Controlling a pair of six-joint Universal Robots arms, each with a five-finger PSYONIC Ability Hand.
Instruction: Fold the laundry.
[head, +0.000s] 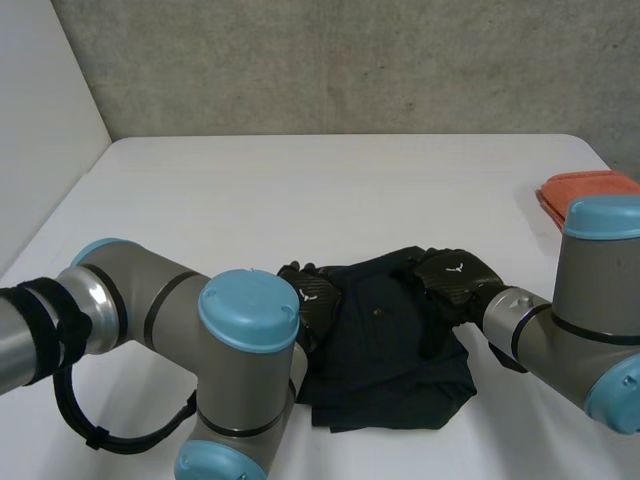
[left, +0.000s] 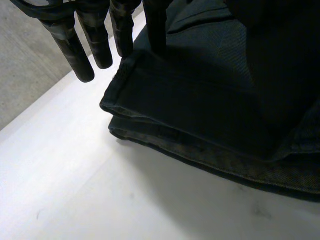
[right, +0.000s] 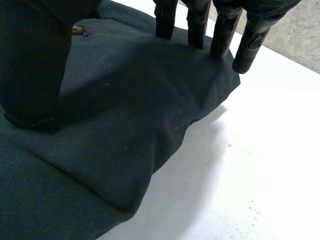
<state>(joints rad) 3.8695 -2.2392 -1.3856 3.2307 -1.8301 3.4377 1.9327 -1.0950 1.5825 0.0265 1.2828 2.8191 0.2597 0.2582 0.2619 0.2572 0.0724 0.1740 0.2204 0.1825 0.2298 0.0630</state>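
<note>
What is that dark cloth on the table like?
It is a dark navy garment, folded roughly square and lying flat on the white table near the robot. The cloth looks like sturdy woven cotton. A small metal button shows on top, and stacked hemmed edges show at its left side. The left robot hand has straight fingers at its left edge; the right robot hand rests straight fingers on its far right corner.

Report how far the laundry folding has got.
Done: the dark garment lies folded, its layered edges stacked in the left wrist view. In hand: the left hand and right hand have straight fingers at its opposite far corners, probably flattening it. Left: perhaps another fold, and the orange cloth lying off to the right.
</note>
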